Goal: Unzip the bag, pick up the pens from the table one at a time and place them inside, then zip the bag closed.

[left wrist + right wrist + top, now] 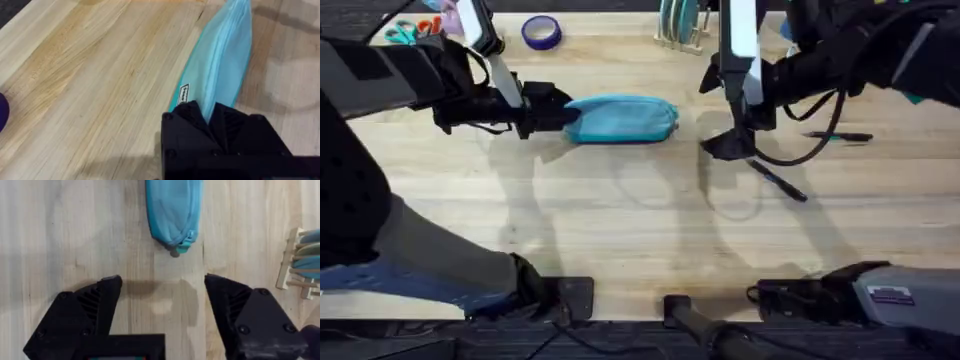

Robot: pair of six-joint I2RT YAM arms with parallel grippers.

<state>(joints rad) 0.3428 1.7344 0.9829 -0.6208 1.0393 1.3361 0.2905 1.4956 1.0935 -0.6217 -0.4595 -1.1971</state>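
Observation:
The turquoise bag (pixel 620 118) lies lengthwise on the table (pixel 620 230), its zipper looking closed. My left gripper (pixel 565 112) is at the bag's left end, shut on the fabric there; in the left wrist view the bag (pixel 220 55) runs away from the pinched gripper (pixel 207 112). My right gripper (pixel 730 145) hovers open just right of the bag. In the right wrist view the gripper (pixel 162 295) faces the bag (pixel 172 205) and its zipper pull (pixel 175 254), a short gap away. Two dark pens (pixel 778 180) (pixel 838 136) lie to the right.
A blue tape roll (pixel 541 32) and teal-handled scissors (pixel 405 30) sit at the back left. A wooden rack (pixel 682 25) stands at the back centre, also seen as the rack (pixel 300 260) near my right gripper. Bare wood stretches in front of the bag.

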